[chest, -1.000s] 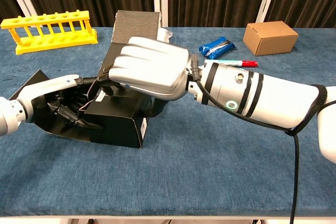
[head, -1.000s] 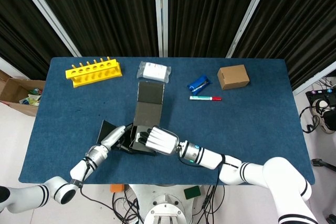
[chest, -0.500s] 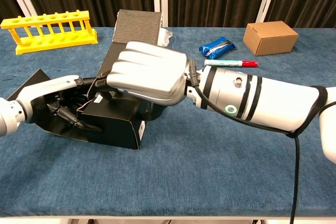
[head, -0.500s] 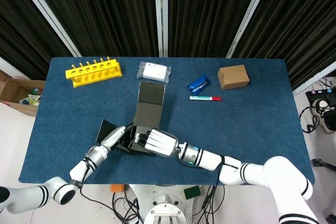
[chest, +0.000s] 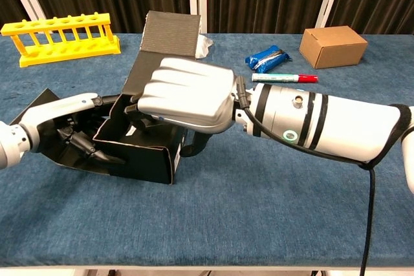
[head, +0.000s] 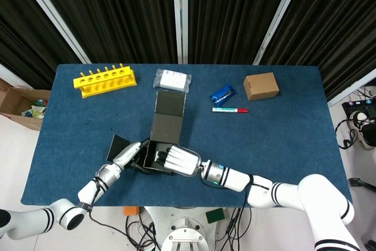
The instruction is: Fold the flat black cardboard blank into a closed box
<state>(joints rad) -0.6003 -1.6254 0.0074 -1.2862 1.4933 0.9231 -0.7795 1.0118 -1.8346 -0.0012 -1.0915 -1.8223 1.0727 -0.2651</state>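
Observation:
The black cardboard blank (head: 166,123) (chest: 139,156) is partly folded into an open tray near the table's front edge. Its long lid flap (head: 168,105) (chest: 169,33) runs away toward the far side. My right hand (head: 179,161) (chest: 187,92) lies over the tray's right wall, with its fingers curled down inside and the thumb under the outer side, gripping that wall. At the tray's left end, my left hand (head: 126,156) (chest: 68,121) has one finger on the rim and dark fingertips against a loose side flap (head: 119,144) (chest: 39,105) lying flat.
A yellow tube rack (head: 104,80) (chest: 61,38) stands at the far left. A white packet (head: 173,80) lies behind the lid flap. A blue packet (head: 222,93) (chest: 269,57), a red-and-white pen (head: 230,110) (chest: 284,77) and a small brown box (head: 261,86) (chest: 333,46) sit at the far right.
The tray's inside now shows open where a panel covered it a second ago. My right hand has sunk lower over the right wall. The left hand has barely moved.

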